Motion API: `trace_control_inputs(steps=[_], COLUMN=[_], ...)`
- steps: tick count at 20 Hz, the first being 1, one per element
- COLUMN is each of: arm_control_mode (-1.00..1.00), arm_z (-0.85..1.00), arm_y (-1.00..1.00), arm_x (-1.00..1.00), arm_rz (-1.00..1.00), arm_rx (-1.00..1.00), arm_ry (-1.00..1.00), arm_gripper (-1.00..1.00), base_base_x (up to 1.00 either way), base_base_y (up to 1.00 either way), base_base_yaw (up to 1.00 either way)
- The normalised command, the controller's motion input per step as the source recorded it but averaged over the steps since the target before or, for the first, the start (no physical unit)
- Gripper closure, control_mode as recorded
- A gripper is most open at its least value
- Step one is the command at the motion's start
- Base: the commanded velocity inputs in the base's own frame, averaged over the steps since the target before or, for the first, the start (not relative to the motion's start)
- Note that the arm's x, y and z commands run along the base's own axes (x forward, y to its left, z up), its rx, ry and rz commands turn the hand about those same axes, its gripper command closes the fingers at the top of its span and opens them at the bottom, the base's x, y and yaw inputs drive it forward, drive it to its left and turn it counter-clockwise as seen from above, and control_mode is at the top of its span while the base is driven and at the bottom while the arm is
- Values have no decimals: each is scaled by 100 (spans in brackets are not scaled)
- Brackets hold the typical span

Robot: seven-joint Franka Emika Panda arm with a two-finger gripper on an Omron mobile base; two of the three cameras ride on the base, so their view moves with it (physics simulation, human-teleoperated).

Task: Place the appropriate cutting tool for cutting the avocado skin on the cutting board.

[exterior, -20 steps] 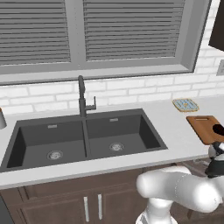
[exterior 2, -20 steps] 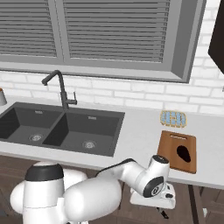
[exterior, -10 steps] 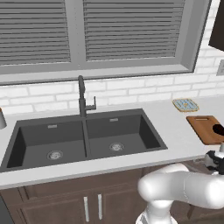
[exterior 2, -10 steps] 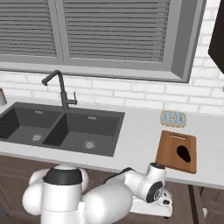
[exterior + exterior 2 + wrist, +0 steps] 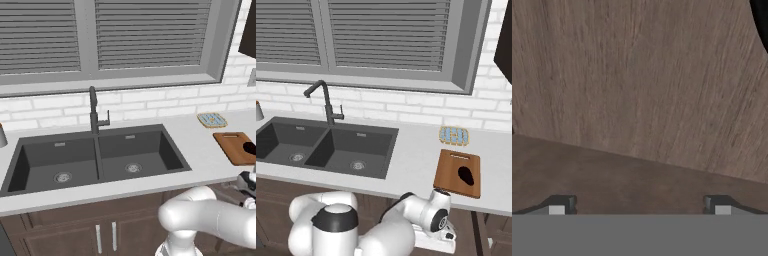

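Observation:
The reddish-brown cutting board [image 5: 234,149] [image 5: 455,169] lies on the counter right of the sink, slot handle toward the wall. The dark avocado [image 5: 250,147] [image 5: 466,175] rests on its near half. My gripper [image 5: 639,207] is open, its two tips wide apart with nothing between them, facing the brown wood-grain inside of an open drawer at close range. In both base views the hand [image 5: 246,186] [image 5: 444,234] hangs below the counter's front edge, just under the board, at the open drawer.
A double dark sink [image 5: 97,157] with a black faucet [image 5: 94,110] fills the counter's middle. A small blue-and-tan patterned pad [image 5: 453,134] lies by the wall behind the board. A dark curved shape [image 5: 760,20] cuts into the hand view's upper right corner.
The arm has swung lower and further right, carrying the hand down below the counter edge toward the open drawer. Board and avocado have not moved.

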Motion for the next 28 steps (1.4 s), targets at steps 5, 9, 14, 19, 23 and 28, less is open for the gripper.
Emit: trace_control_inputs(steps=[5,9,14,19,23,28], arm_control_mode=[-100,-100,-100,-100,-100,-100], arm_z=[0,0,2,28,25,1], arm_y=[0,0,0,0,0,0], arm_x=[-70,-60,-42,37,93,20], arm_rz=[0,0,0,0,0,2], arm_rx=[3,2,0,0,0,0], arm_ry=[1,1,0,-3,-5,0], arm_gripper=[-100,-100,-100,-100,-100,-100], base_base_x=[0,0,0,0,0,0], base_base_y=[0,0,0,0,0,0], base_base_yaw=[0,0,0,0,0,0])
